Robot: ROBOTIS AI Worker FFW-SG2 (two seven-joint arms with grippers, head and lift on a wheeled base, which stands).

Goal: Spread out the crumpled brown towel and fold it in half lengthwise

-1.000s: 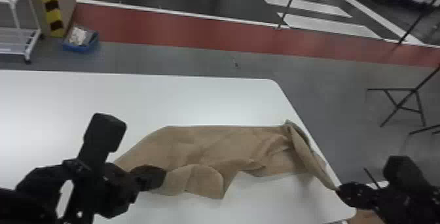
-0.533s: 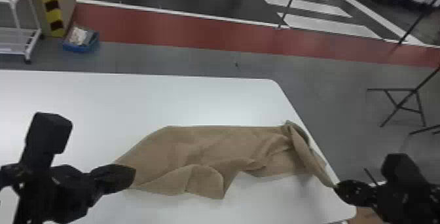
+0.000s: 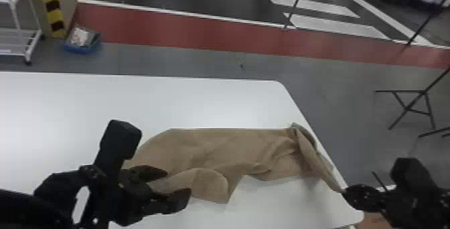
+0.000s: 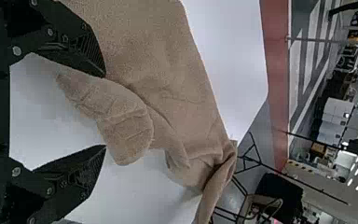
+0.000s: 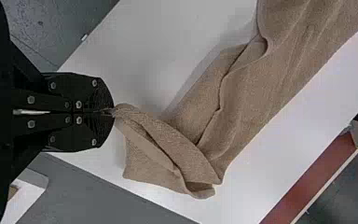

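Soft glare and faint shadows mark the table.

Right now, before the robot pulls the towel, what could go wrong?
The left gripper is open around a curled flap, so it might miss it or pinch it still curled. The right gripper holds only a small tip of the towel, which might slip out. The towel is bunched near the table's right edge, so part could slide off.

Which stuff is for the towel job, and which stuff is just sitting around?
For the job:
brown towel
white table under it
left gripper, open
right gripper, pinching the towel

Just around:
blue box on the floor
white rack
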